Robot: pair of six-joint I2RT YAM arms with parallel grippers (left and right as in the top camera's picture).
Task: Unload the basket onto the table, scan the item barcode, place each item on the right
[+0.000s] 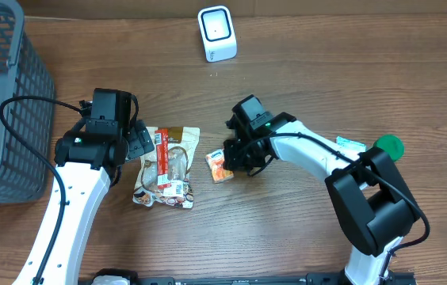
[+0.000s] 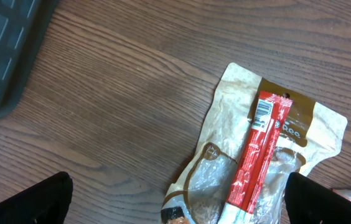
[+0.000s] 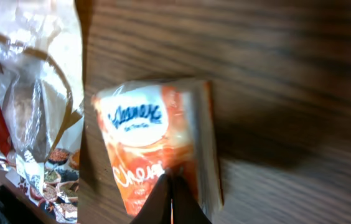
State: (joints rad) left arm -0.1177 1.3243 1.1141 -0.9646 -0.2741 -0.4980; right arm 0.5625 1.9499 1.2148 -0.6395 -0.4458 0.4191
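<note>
Table [image 1: 326,79] with bag [image 1: 168,170], pack [image 1: 218,165], scanner [image 1: 216,33], basket [image 1: 5,95]

The left arm [image 1: 69,198] and right arm [image 1: 312,152] had white shells and black joints. A black cable [image 1: 17,104] looped off the left one. The left gripper [image 1: 143,141] had matte black fingers [image 2: 35,202].

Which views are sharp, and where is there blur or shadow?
Overhead: sharp, evenly lit. Left wrist: crisp, barcode on the red stick pack distinct. Right wrist: soft focus on the orange tissue pack, dark shadow to its right.
</note>
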